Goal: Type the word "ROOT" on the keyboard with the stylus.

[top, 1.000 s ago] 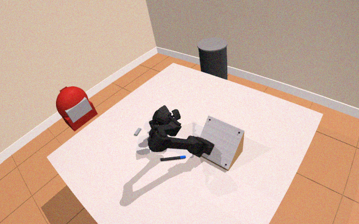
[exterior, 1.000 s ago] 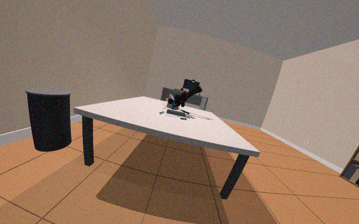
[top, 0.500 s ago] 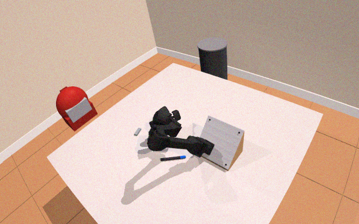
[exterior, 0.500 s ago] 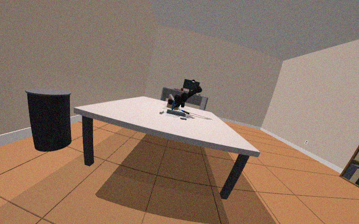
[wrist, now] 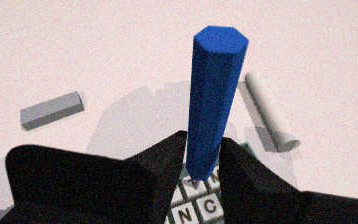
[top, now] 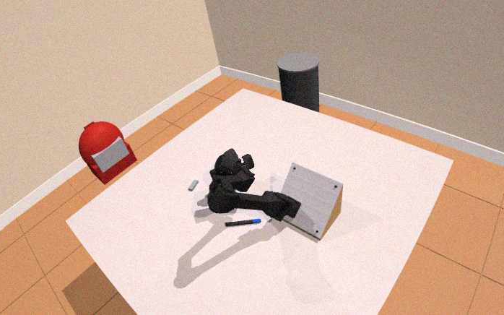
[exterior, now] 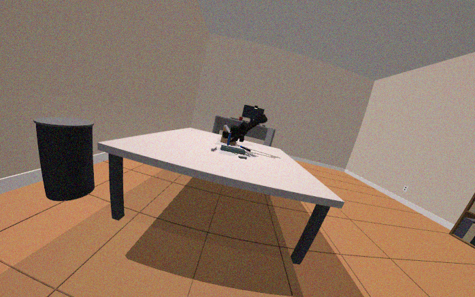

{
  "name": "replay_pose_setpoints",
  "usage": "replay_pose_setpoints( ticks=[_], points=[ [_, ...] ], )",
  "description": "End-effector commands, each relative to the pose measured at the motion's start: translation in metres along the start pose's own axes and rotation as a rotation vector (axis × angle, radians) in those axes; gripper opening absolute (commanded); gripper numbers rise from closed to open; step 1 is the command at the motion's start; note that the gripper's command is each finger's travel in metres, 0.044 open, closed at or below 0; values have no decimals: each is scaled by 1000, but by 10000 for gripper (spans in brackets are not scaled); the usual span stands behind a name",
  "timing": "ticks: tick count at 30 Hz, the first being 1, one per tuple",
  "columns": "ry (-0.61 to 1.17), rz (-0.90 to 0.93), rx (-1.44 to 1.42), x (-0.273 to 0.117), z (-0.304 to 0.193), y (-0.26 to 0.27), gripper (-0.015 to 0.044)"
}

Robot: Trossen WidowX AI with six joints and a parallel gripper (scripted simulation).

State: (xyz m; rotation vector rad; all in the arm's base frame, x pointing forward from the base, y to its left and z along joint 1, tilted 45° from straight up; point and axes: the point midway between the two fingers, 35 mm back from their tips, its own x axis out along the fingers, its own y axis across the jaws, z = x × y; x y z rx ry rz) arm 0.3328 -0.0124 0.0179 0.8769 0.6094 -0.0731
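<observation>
Blue stylus (exterior: 228, 138) (wrist: 214, 100): upright above the keyboard (exterior: 233, 149) (wrist: 198, 204), its lower end over or on the upper keys; contact cannot be told.
Fingers (exterior: 231, 135): clamped on the stylus.
Keyboard: on the desk (top: 363, 175) (exterior: 180, 151), partly hidden; N and C legible.
Grey block (wrist: 52, 111): beside the keyboard, apart from it.
Pale cylinder (wrist: 270, 111): beyond the keyboard, to its other side.
Done: stylus grasped and lifted.
Left: pressing R, O, O, T as needed; no typed letters show, so the count cannot be told.
</observation>
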Motion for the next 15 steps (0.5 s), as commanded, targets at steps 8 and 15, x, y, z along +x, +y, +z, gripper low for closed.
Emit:
replay_pose_setpoints(
  ticks=[8,15],
  points=[
    [-11,2,-6,-15,30,3,81],
    [-11,2,-6,-15,30,3,81]
  ],
)
